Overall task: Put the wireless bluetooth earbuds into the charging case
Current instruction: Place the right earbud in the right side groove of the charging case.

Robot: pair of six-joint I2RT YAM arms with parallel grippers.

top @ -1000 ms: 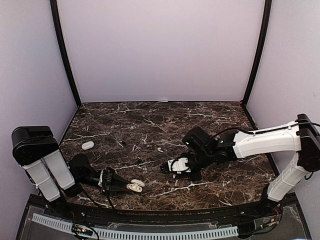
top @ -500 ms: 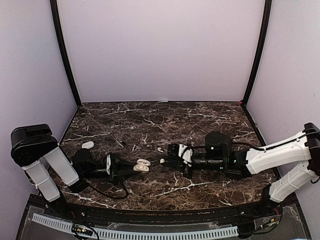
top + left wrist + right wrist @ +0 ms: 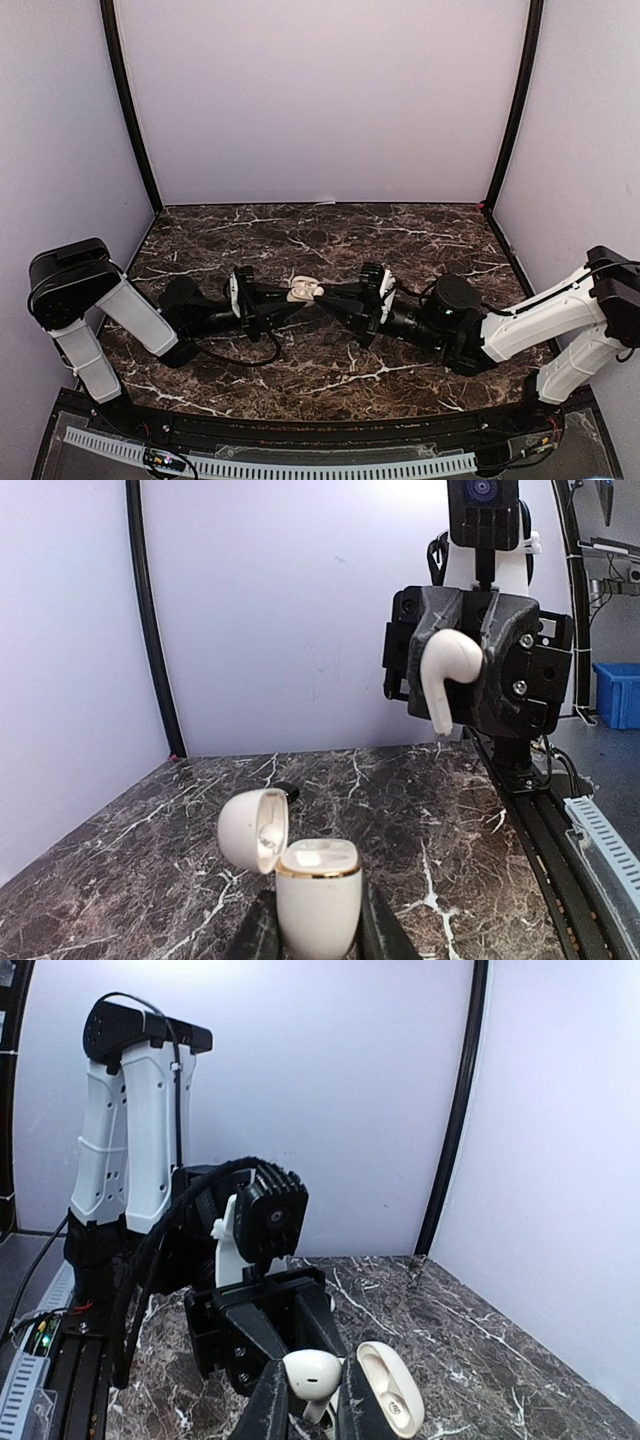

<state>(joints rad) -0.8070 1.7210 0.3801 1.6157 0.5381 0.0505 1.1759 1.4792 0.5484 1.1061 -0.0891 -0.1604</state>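
Earbud [image 3: 447, 675] held up beside the open charging case [image 3: 317, 898], over the middle of the worktop [image 3: 300, 240].

The white earbud, stem down in the left wrist view, is pinched in the right claw [image 3: 310, 1400], just beside the case and not in it. The case stands upright with its lid swung open, clamped between the two fingers of the left claw [image 3: 320, 930]. Both arms reach out well above the dark marble worktop, their claw tips close together.

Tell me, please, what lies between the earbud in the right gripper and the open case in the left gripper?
Nothing: in the left wrist view only open air separates the earbud from the case, with the table behind.
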